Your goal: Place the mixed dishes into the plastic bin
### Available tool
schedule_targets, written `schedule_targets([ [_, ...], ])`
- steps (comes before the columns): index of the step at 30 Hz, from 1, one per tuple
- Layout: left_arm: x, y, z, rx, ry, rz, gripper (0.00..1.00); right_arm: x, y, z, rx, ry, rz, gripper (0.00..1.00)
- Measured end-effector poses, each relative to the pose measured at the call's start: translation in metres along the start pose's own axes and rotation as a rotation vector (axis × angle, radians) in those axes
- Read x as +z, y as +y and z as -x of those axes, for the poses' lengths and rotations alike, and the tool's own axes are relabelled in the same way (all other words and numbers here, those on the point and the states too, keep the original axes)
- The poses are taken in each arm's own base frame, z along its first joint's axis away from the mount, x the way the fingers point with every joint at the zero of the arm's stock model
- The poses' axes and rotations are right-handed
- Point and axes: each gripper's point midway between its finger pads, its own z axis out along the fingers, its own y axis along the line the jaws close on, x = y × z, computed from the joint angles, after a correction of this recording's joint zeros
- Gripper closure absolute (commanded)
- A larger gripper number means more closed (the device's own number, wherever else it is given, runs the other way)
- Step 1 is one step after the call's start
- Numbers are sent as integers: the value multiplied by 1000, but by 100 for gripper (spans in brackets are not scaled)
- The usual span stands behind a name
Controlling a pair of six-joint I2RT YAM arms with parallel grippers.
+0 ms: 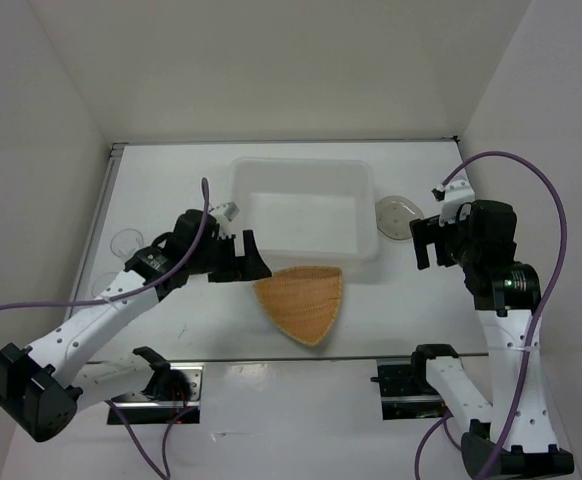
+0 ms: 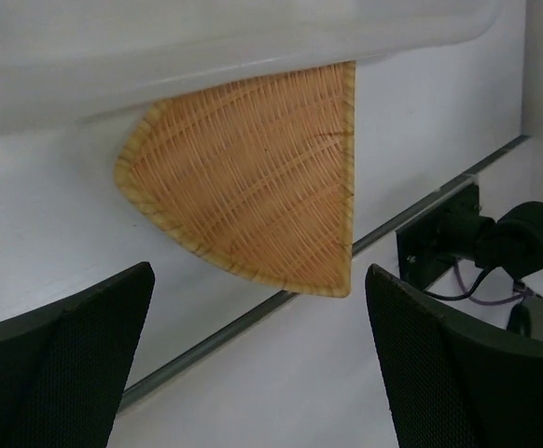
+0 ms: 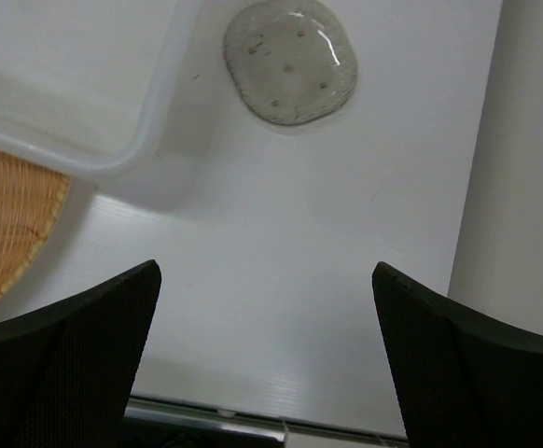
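I see the bin mid-table, with the orange plate outside it, tucked under its near rim. The small grey plate lies just beside its right end. My left gripper and right gripper hover spread wide, gripping nothing.

Soft, even overhead light is flooding the white worktop; whites are looking dull and greyish. Beside the plastic bin, a faint grey shadow is falling toward 5 o'clock. The small grey plate is catching a glint at 1 o'clock. In the wrist views, the jaws are blurring dark at 5 and 7 o'clock.
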Motion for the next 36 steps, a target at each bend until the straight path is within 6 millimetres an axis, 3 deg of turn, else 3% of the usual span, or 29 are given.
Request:
schedule_targets([
  [5,19,0,-23,-148,-7,-17,0,2,-7,9,47,-70,-55,2],
  [11,41,29,-43,-262,10,83,0,0,-8,8,135,-167,-85,2],
  [16,54,49,-51,-306,-3,144,0,-7,-7,20,145,-271,-89,2],
  [20,67,67,-68,-331,22,190,0,-2,-5,19,154,-297,-80,2],
  [24,83,75,-71,-335,40,206,0,-5,0,19,150,-322,-64,2],
  [30,109,73,-58,-305,4,158,0,-8,0,23,148,-346,-60,2],
  [34,124,71,-45,-284,-22,123,12,-8,0,23,148,-346,-60,2],
  [35,127,69,-43,-278,-28,111,17,-8,0,23,148,-347,-60,2],
  [36,130,68,-41,-274,-31,99,29,-8,0,24,148,-348,-61,2],
])
